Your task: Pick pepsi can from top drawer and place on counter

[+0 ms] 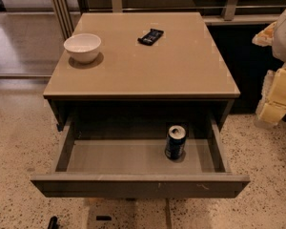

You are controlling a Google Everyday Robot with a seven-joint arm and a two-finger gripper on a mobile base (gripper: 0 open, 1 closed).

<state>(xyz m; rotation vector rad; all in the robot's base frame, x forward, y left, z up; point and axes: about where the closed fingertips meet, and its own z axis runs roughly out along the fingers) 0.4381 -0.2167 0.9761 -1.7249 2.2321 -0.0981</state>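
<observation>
So, pepsi can (175, 142) upright in top drawer (133, 185), tool (275, 101) far right

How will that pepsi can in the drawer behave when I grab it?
The pepsi can stands upright, narrow and tall, so a sideways nudge would likely tip it, and then it may roll across the top drawer floor. Its round, smooth-looking wall probably suits a side pinch. The end effector sits off at the right edge.

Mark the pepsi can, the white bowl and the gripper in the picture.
pepsi can (175, 146): camera view, on its blue side wall.
bowl (83, 54): camera view, on its white outer wall.
gripper (275, 103): camera view, at the right edge beside the counter (148, 66), on its pale yellowish body.
</observation>
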